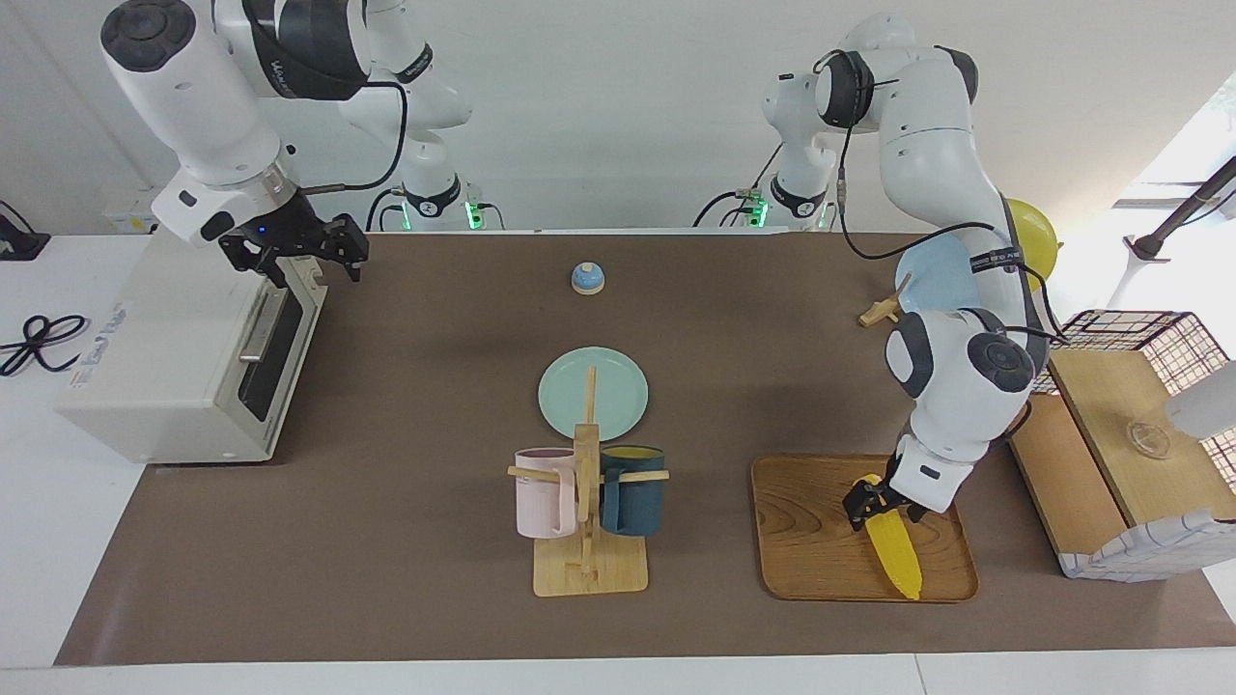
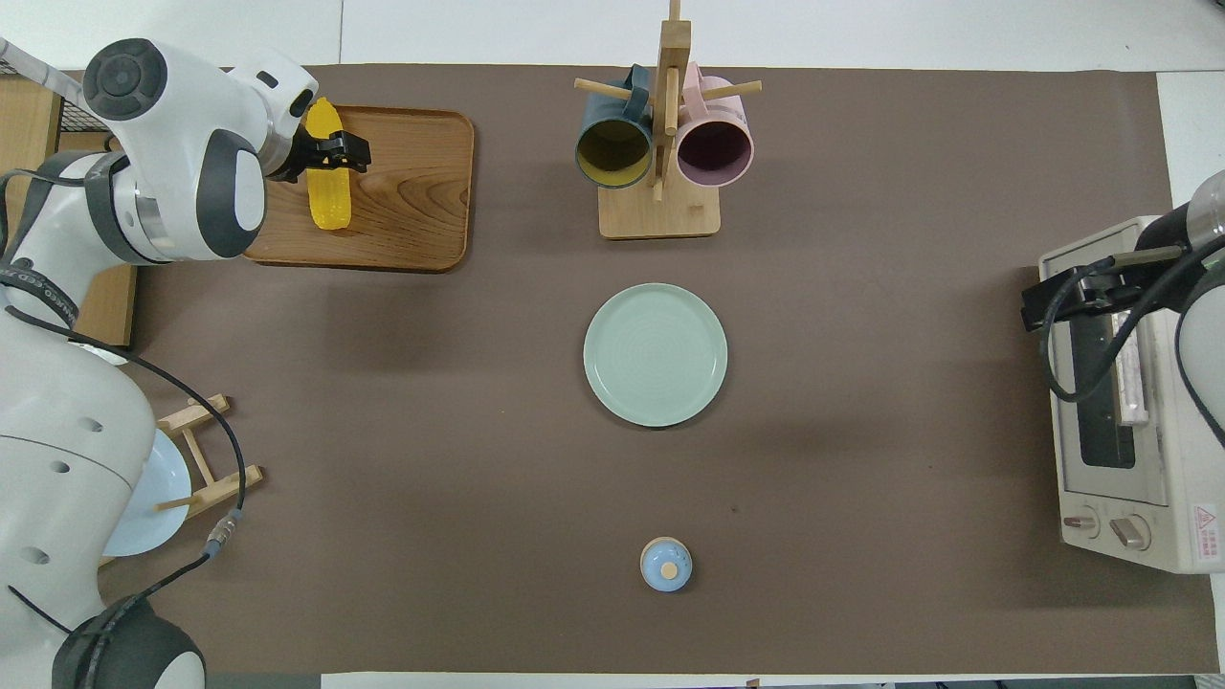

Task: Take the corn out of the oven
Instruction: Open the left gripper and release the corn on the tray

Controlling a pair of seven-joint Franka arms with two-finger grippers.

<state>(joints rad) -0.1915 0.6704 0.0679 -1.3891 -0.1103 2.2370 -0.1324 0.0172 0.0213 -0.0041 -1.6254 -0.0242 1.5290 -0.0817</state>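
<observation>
The bright yellow corn [image 1: 893, 555] is at my left gripper [image 1: 877, 507], which is open and has let go of its thick end. The corn slants down onto the wooden tray [image 1: 811, 541] at the left arm's end of the table, its tip near the tray's rim farthest from the robots. In the overhead view the left gripper [image 2: 330, 153] is open at the corn [image 2: 328, 199] on the tray [image 2: 412, 191]. The cream-white oven [image 1: 174, 357] stands at the right arm's end with its dark glass door shut. My right gripper [image 1: 294, 256] hovers at the door's top edge, also seen from overhead [image 2: 1053, 301] by the oven [image 2: 1120, 421].
A wooden mug rack [image 1: 589, 569] with a pink and a dark blue mug stands mid-table, a green plate [image 1: 593, 391] just nearer the robots, and a small blue bell [image 1: 587, 278] nearer still. A plate stand with a light blue plate [image 1: 932, 275] and a wire-framed shelf box [image 1: 1120, 434] flank the tray.
</observation>
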